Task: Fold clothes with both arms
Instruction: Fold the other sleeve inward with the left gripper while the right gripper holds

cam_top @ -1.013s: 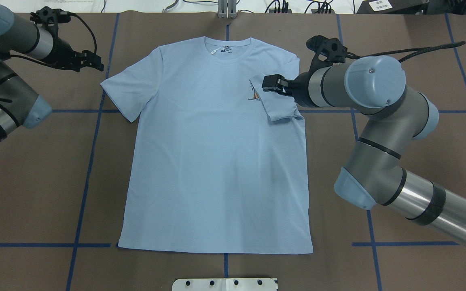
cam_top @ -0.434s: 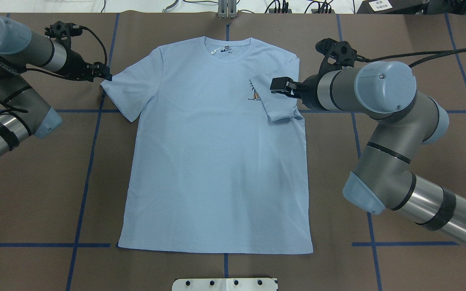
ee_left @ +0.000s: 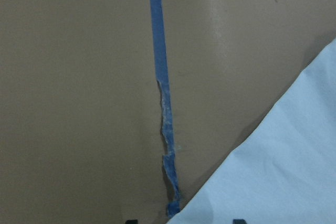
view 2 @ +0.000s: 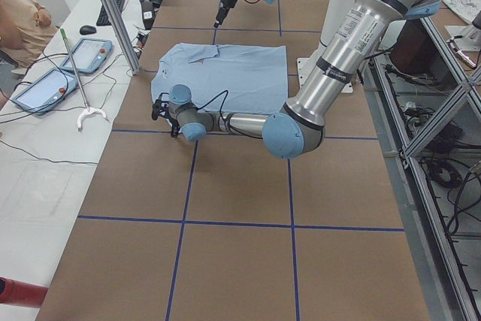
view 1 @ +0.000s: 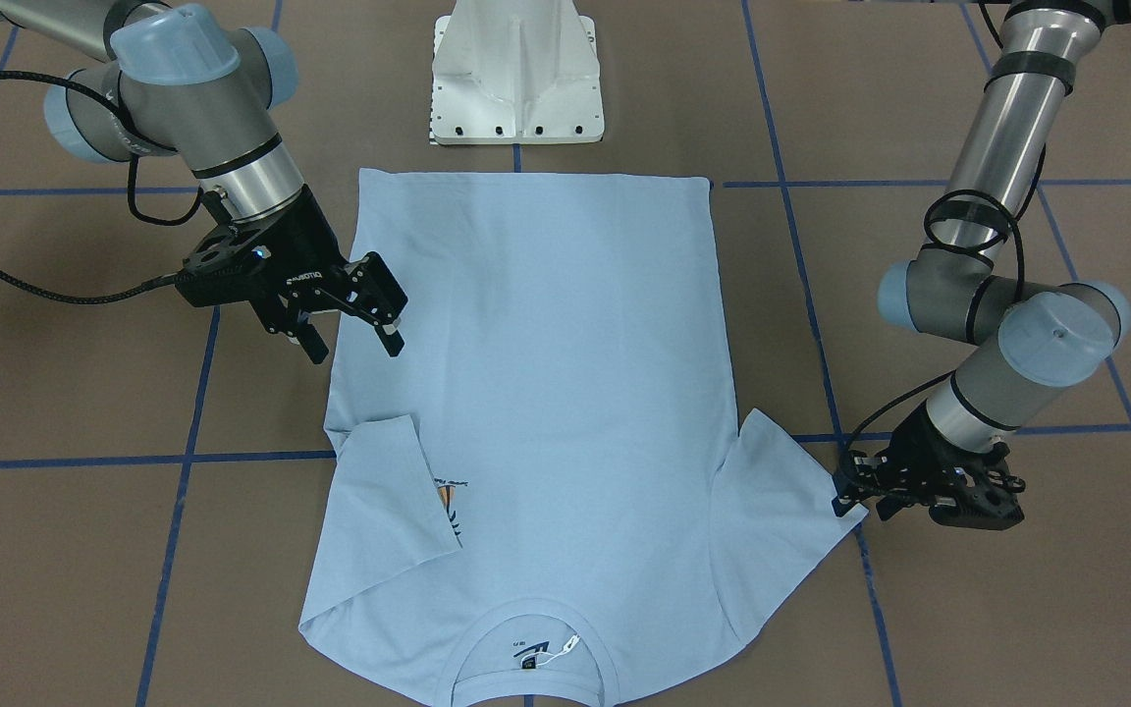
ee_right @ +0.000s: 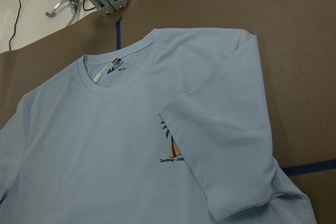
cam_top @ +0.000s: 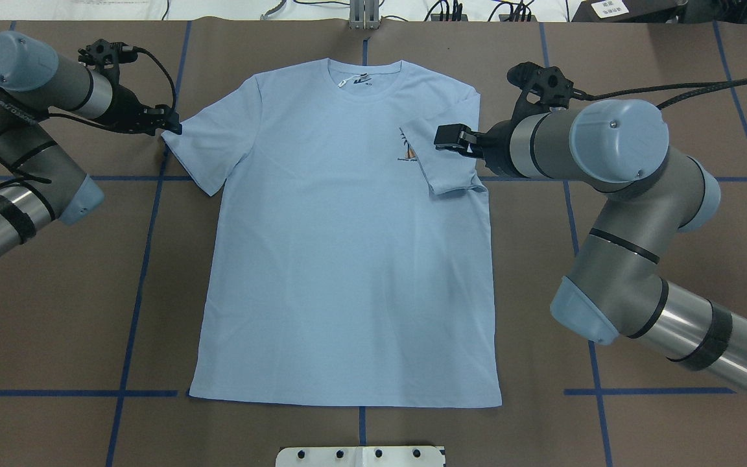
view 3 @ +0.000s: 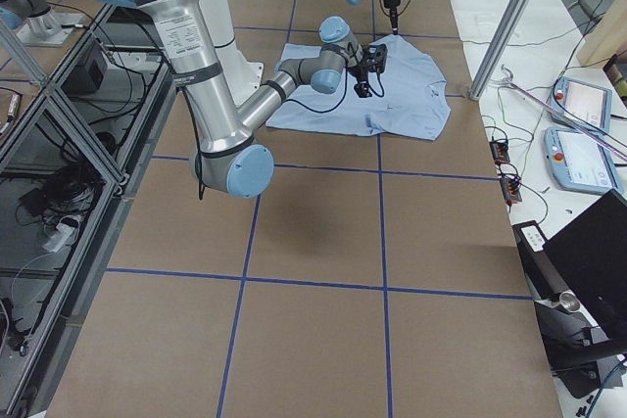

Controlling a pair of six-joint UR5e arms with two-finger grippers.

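Observation:
The light blue T-shirt lies flat on the brown table, collar at the far side. Its sleeve on my right is folded inward and partly covers the chest print. My right gripper is open and empty, hovering well above the shirt's edge beside that folded sleeve; it also shows in the overhead view. My left gripper is low at the tip of the flat left sleeve, open. In the left wrist view the sleeve corner lies between the two fingertips.
The white pedestal base stands at the near edge behind the shirt's hem. Blue tape lines cross the table. A side bench with tablets and an aluminium post runs along the far edge.
My left gripper has moved right and down to the left sleeve tip. My right gripper has drawn back a little to the right, off the folded sleeve, still open.

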